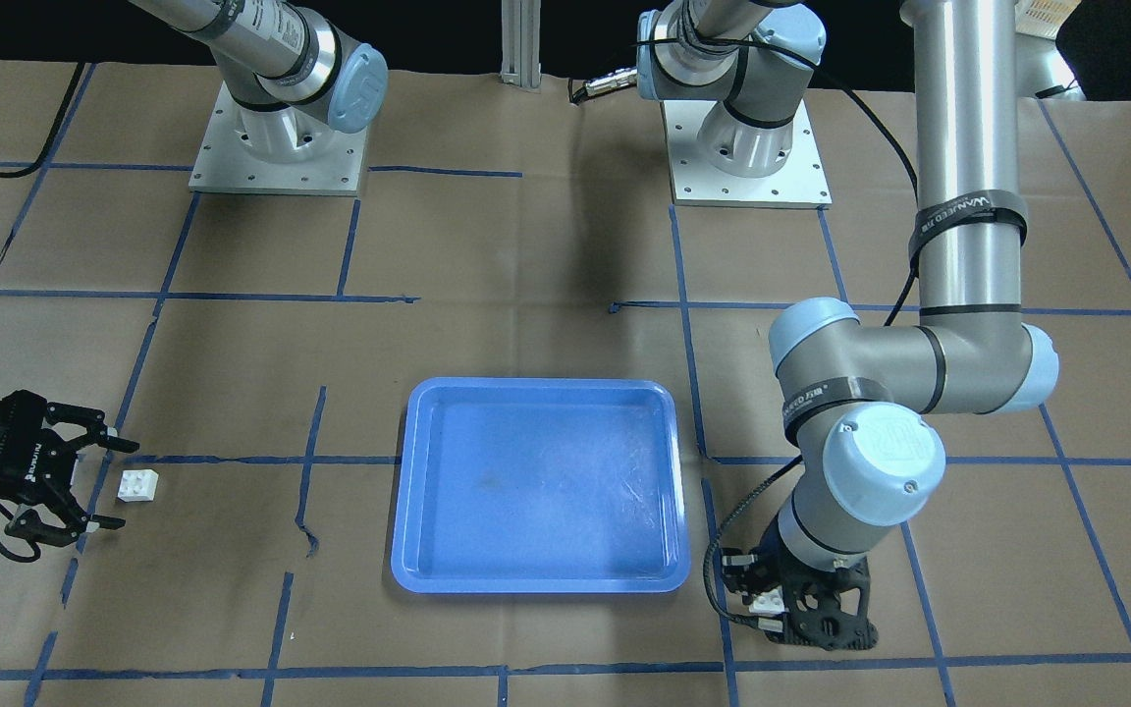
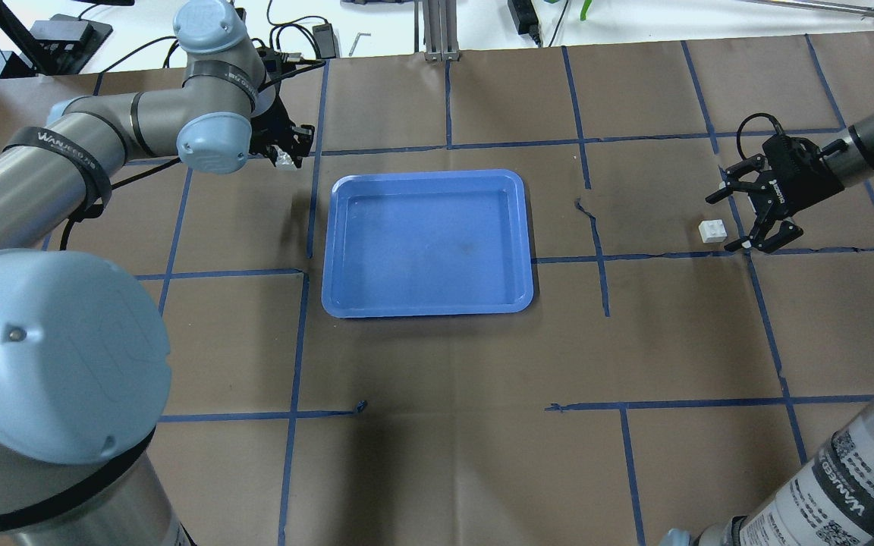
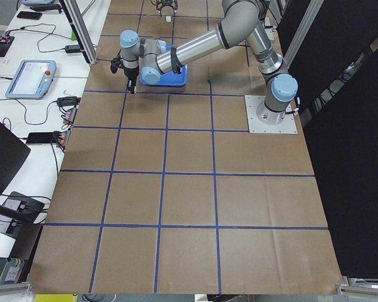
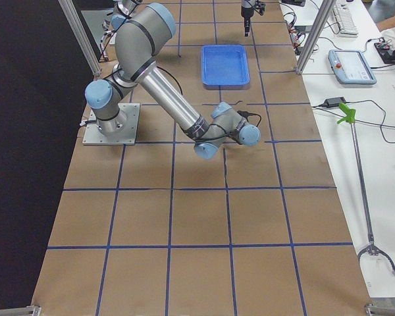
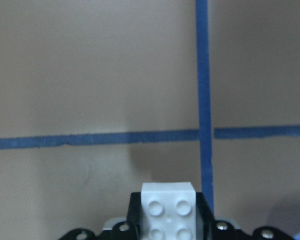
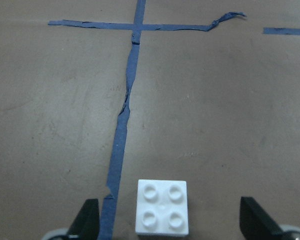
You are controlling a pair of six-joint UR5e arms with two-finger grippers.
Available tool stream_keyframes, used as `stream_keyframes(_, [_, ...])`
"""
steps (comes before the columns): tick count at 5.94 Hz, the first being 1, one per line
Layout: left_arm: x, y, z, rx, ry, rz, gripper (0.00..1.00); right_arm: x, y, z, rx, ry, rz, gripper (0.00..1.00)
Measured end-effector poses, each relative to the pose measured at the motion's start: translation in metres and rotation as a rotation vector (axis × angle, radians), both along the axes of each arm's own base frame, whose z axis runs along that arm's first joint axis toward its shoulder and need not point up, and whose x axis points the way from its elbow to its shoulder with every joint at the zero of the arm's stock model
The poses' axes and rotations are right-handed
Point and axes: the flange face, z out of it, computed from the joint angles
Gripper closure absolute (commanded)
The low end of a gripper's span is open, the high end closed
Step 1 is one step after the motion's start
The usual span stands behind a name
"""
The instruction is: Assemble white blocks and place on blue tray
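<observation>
My left gripper [image 1: 764, 595] is shut on a white block [image 1: 773, 600], low over the table beside the blue tray [image 1: 541, 581]. The left wrist view shows this block [image 5: 168, 210] studs-up between the jaws. The second white block [image 2: 712, 230] lies on the table far to the tray's other side. My right gripper [image 2: 724, 221] is open and empty, its fingertips either side of that block's near end. In the right wrist view the block [image 6: 162, 206] sits between the two open fingers [image 6: 87, 220]. The tray [image 2: 428, 309] is empty.
Brown paper with blue tape lines covers the table. The two arm bases [image 1: 279, 147] stand on grey plates at the robot's edge. My left arm's elbow [image 1: 880, 383] hangs over the table next to the tray. Cables and devices [image 2: 308, 30] lie beyond the far edge.
</observation>
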Motion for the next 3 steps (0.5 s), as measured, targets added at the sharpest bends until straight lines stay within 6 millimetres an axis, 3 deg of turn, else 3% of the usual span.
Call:
stream_keyframes(1, [-0.018,0.030,-0.002,0.018,-0.016,-0.172,1.00,0.000,0.001,-0.001,0.003,0.001,0.001,0.25])
stream_keyframes(3, [-0.076,0.065,0.000,0.007,-0.043,-0.493,1.00,0.000,0.001,-0.001,0.005,0.007,0.003,0.53])
